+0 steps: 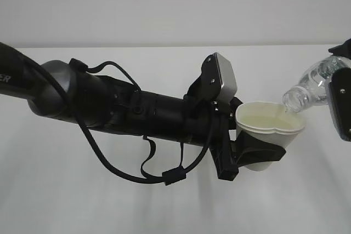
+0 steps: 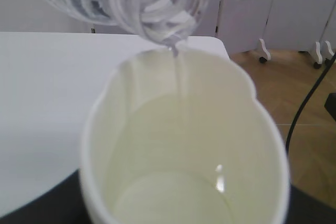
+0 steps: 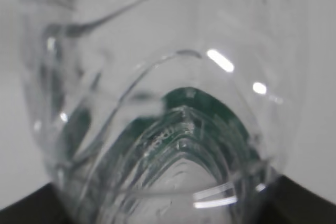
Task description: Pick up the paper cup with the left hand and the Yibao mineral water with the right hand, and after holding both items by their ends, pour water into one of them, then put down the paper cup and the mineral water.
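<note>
White bench (image 1: 82, 201) and pale wall fill the room behind both arms. Held above the bench, the left hand's claw (image 1: 258, 154) clamps the paper cup (image 1: 269, 130) around its lower body, squeezing the rim out of round. From the right, the right hand's claw (image 1: 341, 108) grips the Yibao mineral water (image 1: 310, 83), tilted neck-down, its mouth just over the cup's rim, a thin stream running into the cup.

Ext cam side-on at obj height; both wrist cams v. close, left on bottle (image 2: 142, 3) mouth over paper cup (image 2: 184, 156), right on bottle alone.
</note>
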Available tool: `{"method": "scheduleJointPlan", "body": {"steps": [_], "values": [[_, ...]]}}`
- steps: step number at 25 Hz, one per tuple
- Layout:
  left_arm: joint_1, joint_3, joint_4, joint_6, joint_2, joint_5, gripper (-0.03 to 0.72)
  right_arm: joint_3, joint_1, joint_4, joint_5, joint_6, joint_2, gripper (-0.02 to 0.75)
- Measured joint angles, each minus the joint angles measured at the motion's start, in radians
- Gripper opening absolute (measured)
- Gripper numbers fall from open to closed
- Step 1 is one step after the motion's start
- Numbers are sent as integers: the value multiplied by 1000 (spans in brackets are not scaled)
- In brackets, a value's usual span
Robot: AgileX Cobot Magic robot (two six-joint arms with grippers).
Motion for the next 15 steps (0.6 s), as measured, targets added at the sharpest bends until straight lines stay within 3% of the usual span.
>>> {"method": "scheduleJointPlan", "body": {"steps": [15], "values": [[0, 0, 0, 0, 0, 0, 414, 0, 0, 0, 0, -8, 0, 456]]}}
